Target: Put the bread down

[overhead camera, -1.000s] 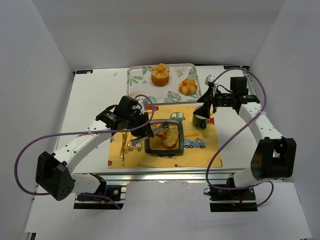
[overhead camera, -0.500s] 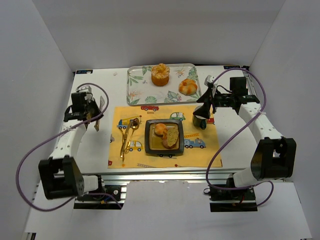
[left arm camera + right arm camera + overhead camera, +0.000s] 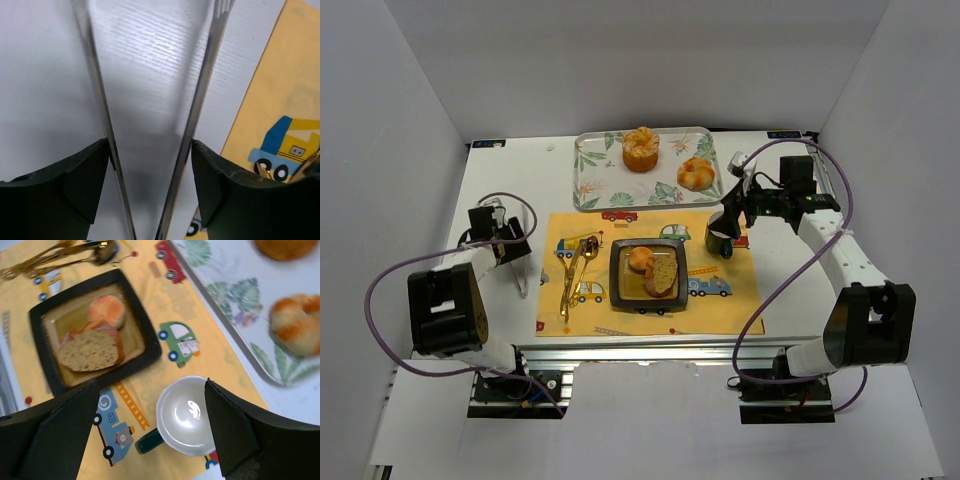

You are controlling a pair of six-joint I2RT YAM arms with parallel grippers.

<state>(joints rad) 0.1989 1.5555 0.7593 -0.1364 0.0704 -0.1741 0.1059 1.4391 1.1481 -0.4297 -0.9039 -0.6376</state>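
My left gripper (image 3: 150, 150) sits near the desk's (image 3: 500, 190) left edge. Its fingers are partly closed on metal tongs (image 3: 198, 105), one arm against each finger. My right gripper (image 3: 150, 385) is spread wide and holds nothing, above a dark green cup with a white inside (image 3: 187, 415) at the yellow placemat's (image 3: 720, 305) right edge. The bread slice (image 3: 663, 274) lies on the dark square plate (image 3: 618, 285) mid-placemat, touching a round roll (image 3: 640, 259).

One tray (image 3: 610, 178) with two buns (image 3: 641, 149) (image 3: 697, 173) — one plate (image 3: 618, 275) with two bread pieces (image 3: 663, 273), one cup (image 3: 720, 240), one placemat (image 3: 720, 310), one tongs (image 3: 520, 275) — golden cutlery (image 3: 570, 275), number unclear.
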